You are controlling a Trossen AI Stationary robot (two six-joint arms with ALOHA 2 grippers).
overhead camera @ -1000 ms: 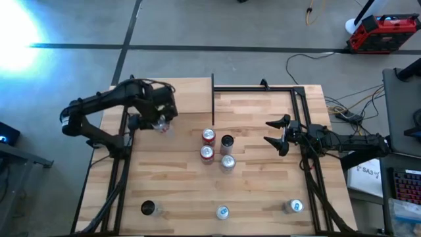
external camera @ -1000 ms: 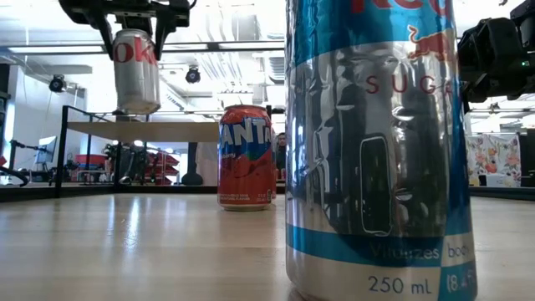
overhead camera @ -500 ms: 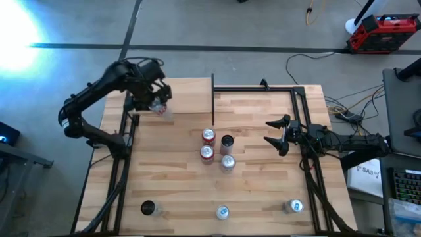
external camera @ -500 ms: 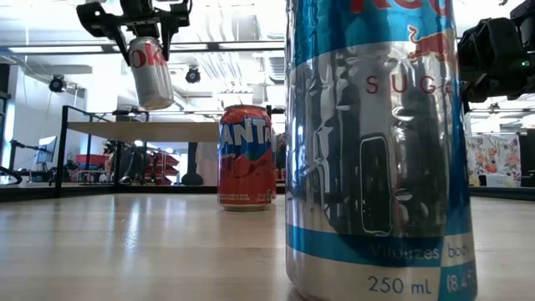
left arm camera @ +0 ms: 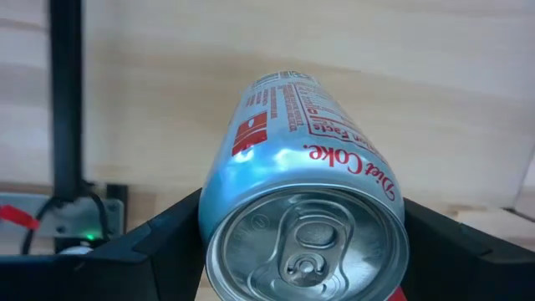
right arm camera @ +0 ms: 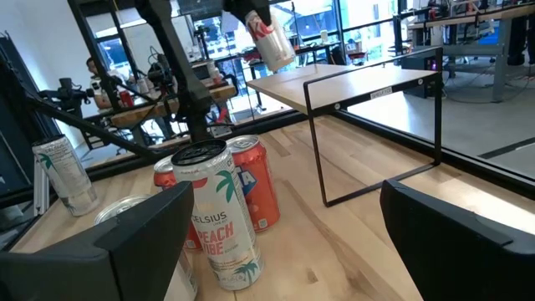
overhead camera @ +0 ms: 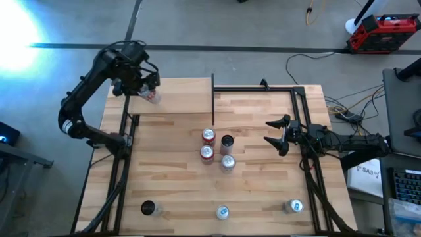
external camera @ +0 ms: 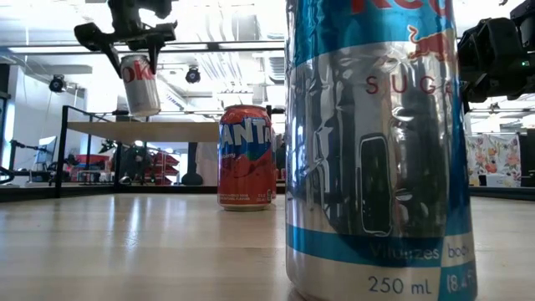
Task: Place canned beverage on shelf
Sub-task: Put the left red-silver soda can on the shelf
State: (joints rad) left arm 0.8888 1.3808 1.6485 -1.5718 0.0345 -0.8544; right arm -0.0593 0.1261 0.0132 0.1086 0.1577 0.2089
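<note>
Left arm has swung further toward the shelf's far-left corner since a sec ago, carrying its can from over the shelf's front edge to over the pale board itself. Left gripper (overhead camera: 146,92) is clamped on the Diet Coke can (overhead camera: 151,97); wrist view shows the can (left arm camera: 305,209) wedged between both fingers (left arm camera: 159,251), top end toward the camera, pale wood behind it. Low view has the can (external camera: 140,84) hanging tilted, clear above the shelf (external camera: 142,131), not touching the board.

What that means: transport phase looks abt done, can is now above the shelf (overhead camera: 174,95) near its left end. Judging from tilt, it prob needs righting before it goes down, else it may tip or roll off the board. Lowering + letting go not yet done.

Right gripper (overhead camera: 277,133) sits well off to the right of the shelf, well above the tabletop (overhead camera: 263,191), fingers spread wide w/ nothing between them; it's just waiting. Its wrist view looks across at the shelf (right arm camera: 351,84) w/ the black frame underneath.

Other cans, relative to the shelf: cluster of four just in front of its right end, incl. two red-topped cans (overhead camera: 208,136), Fanta can (external camera: 246,156) among them in low view, Celsius can (right arm camera: 219,213) closest to the right wrist cam. Three more cans well in front, along the tabletop's near edge; the Red Bull can (external camera: 376,142) fills the low view.
</note>
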